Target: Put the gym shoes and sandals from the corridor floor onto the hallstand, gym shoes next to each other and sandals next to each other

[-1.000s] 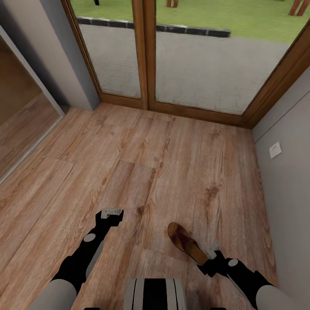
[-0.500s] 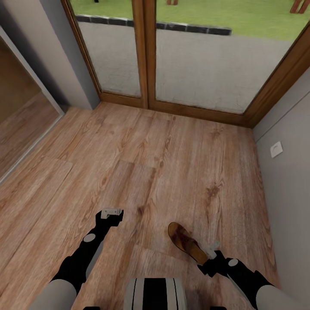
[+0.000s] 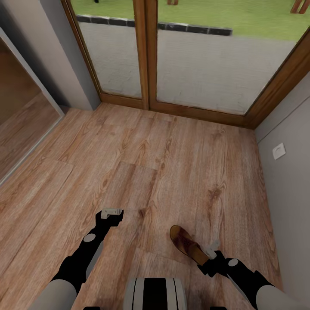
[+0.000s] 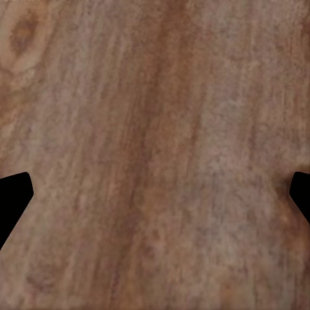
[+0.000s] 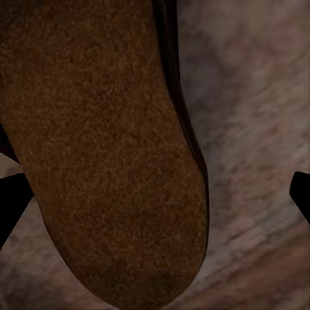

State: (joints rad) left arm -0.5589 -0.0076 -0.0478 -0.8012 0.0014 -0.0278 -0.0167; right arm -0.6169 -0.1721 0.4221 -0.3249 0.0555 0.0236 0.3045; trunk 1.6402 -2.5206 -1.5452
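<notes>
1. Corridor floor [image 3: 181, 172] of wood-grain planks, ending at glass doors [image 3: 193, 60] with wooden frames; grey wall at left, grey wall with a white wall plate [image 3: 279, 151] at right.
2. Left gripper [image 3: 113, 212] low over bare planks, nothing between the fingers; fingertips [image 4: 13, 194] at the far edges of the left wrist view, so spread wide.
3. One sandal [image 3: 187, 244], reddish-brown top and tan sole, lying on the floor, its heel end between the right gripper's open fingers; cork-like sole large in the right wrist view [image 5: 103, 161].
4. Right gripper looks open around the sandal's heel; exact jaw width hard to read.
5. Step in hand, by judgement: reaching to grasp the sandal on the floor.
6. Next move calls for closing the right gripper on the sandal and lifting it, then setting the sandal on a shelf with room beside it for its mate.
</notes>
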